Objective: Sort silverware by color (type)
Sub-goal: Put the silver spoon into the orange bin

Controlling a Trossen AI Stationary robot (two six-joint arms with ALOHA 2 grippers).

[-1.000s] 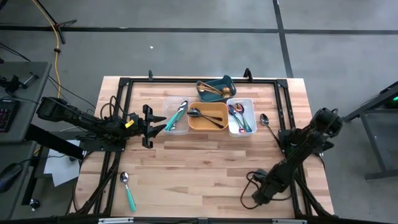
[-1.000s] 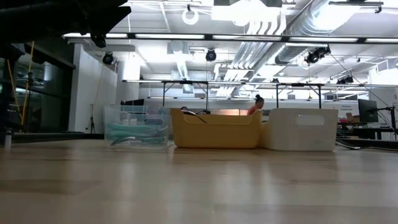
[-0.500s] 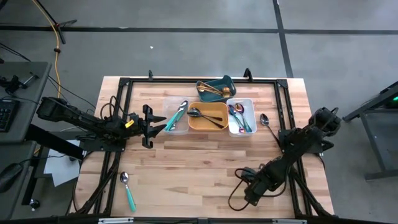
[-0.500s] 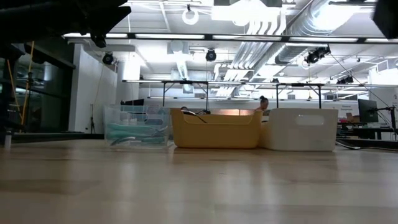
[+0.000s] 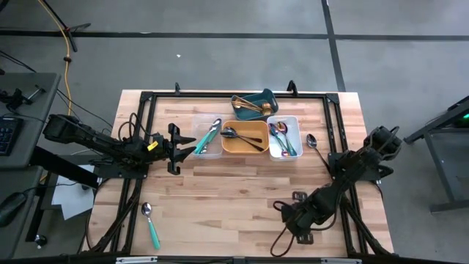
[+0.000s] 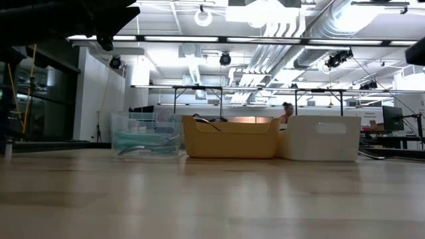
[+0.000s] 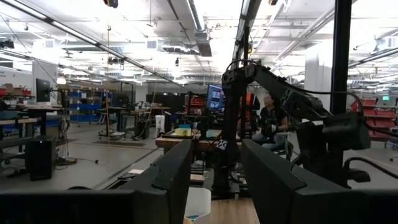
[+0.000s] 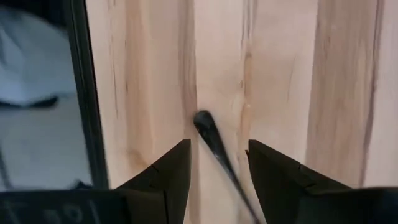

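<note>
The silverware lies partly sorted. A clear tray (image 5: 207, 136) holds a teal-handled spoon, a yellow tray (image 5: 245, 137) dark pieces, a white tray (image 5: 284, 137) iridescent ones and a teal tray (image 5: 254, 105) gold ones. A teal-handled spoon (image 5: 150, 224) lies loose at the near left. Another spoon (image 5: 312, 141) lies right of the white tray. My right gripper (image 5: 288, 220) points down near the table's near right edge. Its open fingers (image 8: 219, 144) stand either side of a dark slim utensil (image 8: 205, 124). My left gripper (image 5: 176, 139) waits open (image 7: 216, 162) beside the clear tray.
Black frame rails (image 5: 344, 169) run along the table's edges, one close beside my right gripper (image 8: 81, 93). The low view shows the clear (image 6: 147, 135), yellow (image 6: 230, 137) and white (image 6: 321, 138) trays in a row, with bare wood in front of them.
My right gripper has moved a little toward the table's left edge, risen and rolled about its own axis. Its fingers keep the same gap. My left arm has kept still.
</note>
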